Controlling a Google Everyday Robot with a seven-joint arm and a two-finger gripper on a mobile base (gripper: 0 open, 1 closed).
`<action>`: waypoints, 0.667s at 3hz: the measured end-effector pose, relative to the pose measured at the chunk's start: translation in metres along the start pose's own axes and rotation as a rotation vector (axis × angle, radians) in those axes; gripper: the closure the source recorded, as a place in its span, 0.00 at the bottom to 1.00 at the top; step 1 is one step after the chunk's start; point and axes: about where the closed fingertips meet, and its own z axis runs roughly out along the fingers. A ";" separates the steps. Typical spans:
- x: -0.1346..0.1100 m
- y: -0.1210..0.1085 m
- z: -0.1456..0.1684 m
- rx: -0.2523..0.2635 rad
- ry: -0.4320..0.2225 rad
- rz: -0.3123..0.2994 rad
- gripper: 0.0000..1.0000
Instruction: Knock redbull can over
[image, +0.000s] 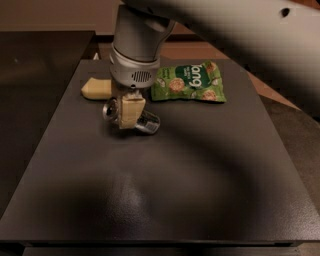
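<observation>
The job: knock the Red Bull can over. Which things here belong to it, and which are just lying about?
Belongs: redbull can, held on its side; hand, directly over the can.
Lying about: yellow sponge; green snack bag.

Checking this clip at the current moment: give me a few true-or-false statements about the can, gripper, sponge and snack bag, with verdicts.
1. The redbull can is held on its side above the table. True.
2. The gripper hangs over the green snack bag. False: it is down at the can, across its middle.
3. The sponge lies on the table behind the can. True.
4. The snack bag rests on top of the sponge. False: they lie apart, with the arm between them.
</observation>
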 end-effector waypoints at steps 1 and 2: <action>0.005 0.009 0.008 -0.006 0.089 -0.066 1.00; 0.006 0.017 0.017 -0.021 0.160 -0.143 0.82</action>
